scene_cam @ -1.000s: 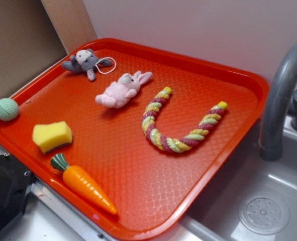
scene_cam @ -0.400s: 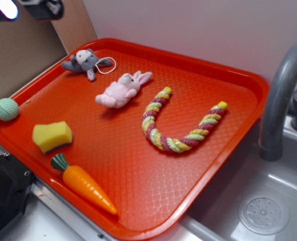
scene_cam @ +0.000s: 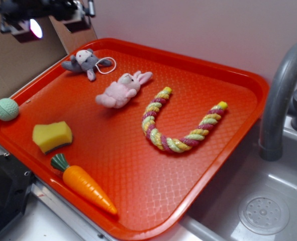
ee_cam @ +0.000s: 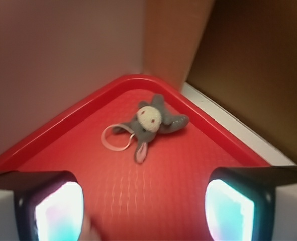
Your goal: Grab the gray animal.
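Observation:
The gray animal [scene_cam: 84, 62] is a small gray plush with a pale face and a thin white cord loop. It lies in the far left corner of the red tray [scene_cam: 138, 165]. It also shows in the wrist view [ee_cam: 152, 122], ahead of the fingers and well apart from them. My gripper [scene_cam: 50, 19] hangs at the top left, above and left of the gray animal. In the wrist view my gripper [ee_cam: 144, 211] is open and empty, with bare tray between the jaws.
A pink plush bunny [scene_cam: 120, 90] lies just right of the gray animal. A rope toy [scene_cam: 176, 125], yellow sponge [scene_cam: 52, 135], orange carrot [scene_cam: 85, 185] and green ball [scene_cam: 6, 109] also sit on the tray. A gray faucet [scene_cam: 281, 95] and sink [scene_cam: 264, 213] stand right. Cardboard wall [scene_cam: 17, 50] rises left.
My gripper has come into view at the top left and moved right and down toward the gray animal. The toys have not moved.

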`<action>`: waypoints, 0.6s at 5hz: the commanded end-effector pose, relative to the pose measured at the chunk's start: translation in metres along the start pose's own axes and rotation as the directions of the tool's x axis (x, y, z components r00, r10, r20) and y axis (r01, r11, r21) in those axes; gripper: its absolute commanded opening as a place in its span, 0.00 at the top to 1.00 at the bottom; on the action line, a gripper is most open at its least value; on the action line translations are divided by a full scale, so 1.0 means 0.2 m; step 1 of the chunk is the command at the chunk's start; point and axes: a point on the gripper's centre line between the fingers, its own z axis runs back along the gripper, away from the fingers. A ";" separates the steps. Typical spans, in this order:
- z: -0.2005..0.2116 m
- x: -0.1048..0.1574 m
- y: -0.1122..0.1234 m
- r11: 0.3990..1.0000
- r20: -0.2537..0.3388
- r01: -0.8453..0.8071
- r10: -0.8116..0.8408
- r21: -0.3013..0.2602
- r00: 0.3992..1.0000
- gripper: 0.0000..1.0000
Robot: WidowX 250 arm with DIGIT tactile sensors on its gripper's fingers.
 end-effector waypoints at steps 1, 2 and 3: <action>-0.22 0.15 -0.02 0.990 0.075 -0.139 0.138 0.011 0.988 0.00; -0.34 0.22 0.07 0.983 0.074 -0.181 0.179 0.028 0.981 0.00; -0.42 0.28 0.15 0.981 0.097 -0.194 0.191 0.023 0.977 0.00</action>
